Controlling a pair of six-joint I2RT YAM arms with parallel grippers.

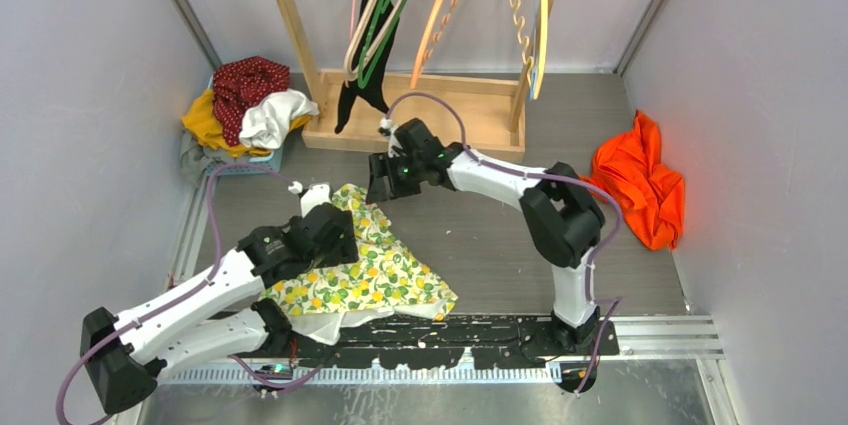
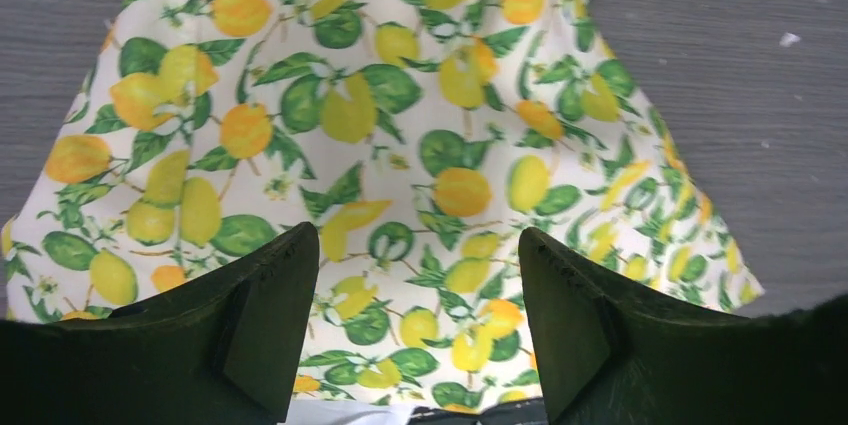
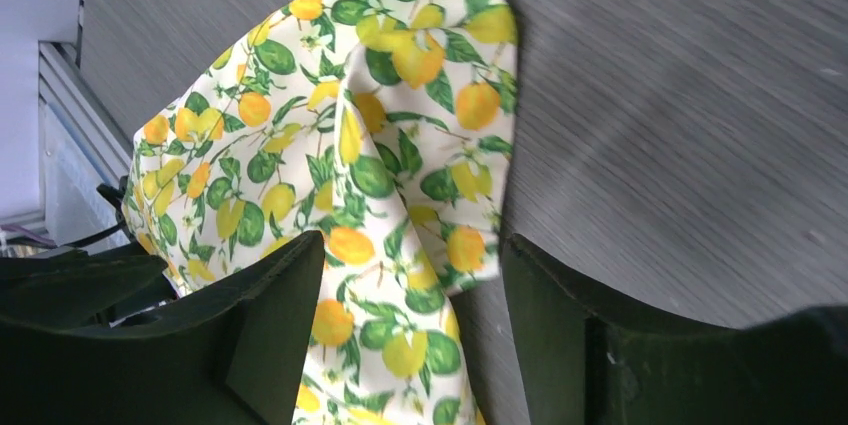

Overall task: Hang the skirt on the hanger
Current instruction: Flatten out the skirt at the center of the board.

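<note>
The skirt [image 1: 375, 265] is white with a lemon and green-leaf print and lies spread on the grey table. A small white piece [image 1: 303, 188] shows at its near end. My left gripper [image 1: 345, 235] hovers over the skirt's left part, open; in the left wrist view my left gripper [image 2: 418, 245] has only printed cloth [image 2: 400, 115] below its jaws. My right gripper [image 1: 380, 188] is open above the skirt's far tip. In the right wrist view my right gripper [image 3: 412, 255] straddles the cloth's folded edge [image 3: 400, 145]. Several hangers [image 1: 385, 15] hang from the wooden rack behind.
The wooden rack's base [image 1: 430, 110] stands at the back with a black garment [image 1: 362, 80] hanging on it. A basket with red, white and yellow clothes [image 1: 245, 110] sits at the back left. An orange garment [image 1: 640, 180] lies by the right wall.
</note>
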